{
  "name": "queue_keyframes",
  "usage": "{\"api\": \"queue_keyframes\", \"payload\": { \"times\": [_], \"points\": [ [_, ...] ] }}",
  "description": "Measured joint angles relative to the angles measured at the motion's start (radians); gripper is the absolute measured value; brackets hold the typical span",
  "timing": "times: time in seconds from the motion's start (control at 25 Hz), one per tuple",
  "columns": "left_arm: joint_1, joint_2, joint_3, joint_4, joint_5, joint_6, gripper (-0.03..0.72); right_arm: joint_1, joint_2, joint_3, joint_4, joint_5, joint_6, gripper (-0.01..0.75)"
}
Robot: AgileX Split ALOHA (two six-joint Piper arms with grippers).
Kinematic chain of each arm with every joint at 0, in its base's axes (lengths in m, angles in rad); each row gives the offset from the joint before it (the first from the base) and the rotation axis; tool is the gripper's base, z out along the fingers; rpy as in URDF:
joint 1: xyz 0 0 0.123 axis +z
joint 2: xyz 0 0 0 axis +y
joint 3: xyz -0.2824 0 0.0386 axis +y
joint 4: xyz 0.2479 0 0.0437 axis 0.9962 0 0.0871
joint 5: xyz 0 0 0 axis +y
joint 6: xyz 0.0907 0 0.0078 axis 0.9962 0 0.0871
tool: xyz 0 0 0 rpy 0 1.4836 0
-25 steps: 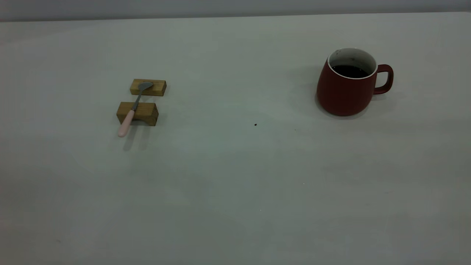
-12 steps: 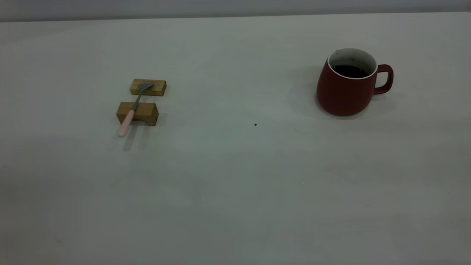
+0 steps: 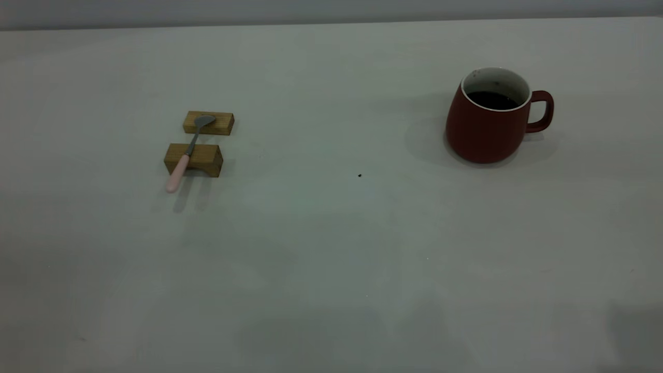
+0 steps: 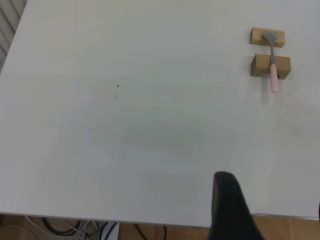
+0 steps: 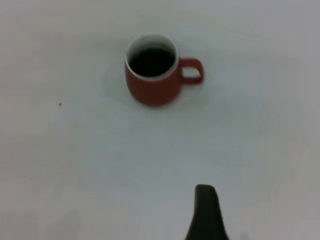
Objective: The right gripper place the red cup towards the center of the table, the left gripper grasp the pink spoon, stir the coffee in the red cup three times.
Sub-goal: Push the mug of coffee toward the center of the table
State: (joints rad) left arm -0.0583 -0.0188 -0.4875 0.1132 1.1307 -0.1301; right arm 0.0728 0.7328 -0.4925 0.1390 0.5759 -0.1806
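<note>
Red cup [image 3: 489, 127]: it stands upright on the table [image 3: 331, 248], at the right side in the exterior view and toward the far edge. Its loop handle points to the right. Nothing touches it.
Coffee [image 3: 493, 100]: dark liquid inside the cup, seen against the white inner wall, well below the rim.
Pink spoon [image 3: 185, 154]: it lies across two wooden blocks at the left side of the table, well apart from the cup. The grey bowl rests on the far block [image 3: 209, 123]; the neck passes over the near block [image 3: 194, 160]; the pink handle sticks out past the near block, toward the front edge, and its end is above the table with a shadow under it.
Blocks: tan wood, one behind the other, with a small gap between them.
Dark speck [image 3: 359, 175]: a tiny spot on the table, between the spoon and the cup.
Left claw [image 4: 231, 210]: not seen in the exterior view. In the left wrist view only one black finger shows at the picture edge, high above the table and far from the spoon. I cannot tell if the fingers are apart or together.
Right claw [image 5: 206, 215]: also outside the exterior view. In the right wrist view one dark finger shows, above the table and well apart from the cup. Its state I cannot tell either.
</note>
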Motion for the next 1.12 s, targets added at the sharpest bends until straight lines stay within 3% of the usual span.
{"api": "queue_keyframes", "payload": {
  "times": [0.16, 0.48, 0.76, 0.88, 1.12],
  "points": [
    [0.0, 0.0, 0.0, 0.0, 0.0, 0.0, 0.492, 0.0, 0.303, -0.069, 0.076, -0.122, -0.2, 0.62],
    [0.0, 0.0, 0.0, 0.0, 0.0, -0.002, 0.492, 0.0, 0.761, -0.333, 0.107, -0.141, -0.527, 0.599],
    [0.0, 0.0, 0.0, 0.0, 0.0, -0.002, 0.492, -0.004, 1.014, -0.478, 0.205, -0.188, -0.972, 0.591],
    [0.0, 0.0, 0.0, 0.0, 0.0, -0.002, 0.492, -0.023, 1.12, -0.547, 0.316, -0.181, -1.189, 0.591],
    [0.0, 0.0, 0.0, 0.0, 0.0, -0.002, 0.492, -0.094, 1.327, -0.709, 0.51, -0.039, -1.664, 0.591]
  ]
}}
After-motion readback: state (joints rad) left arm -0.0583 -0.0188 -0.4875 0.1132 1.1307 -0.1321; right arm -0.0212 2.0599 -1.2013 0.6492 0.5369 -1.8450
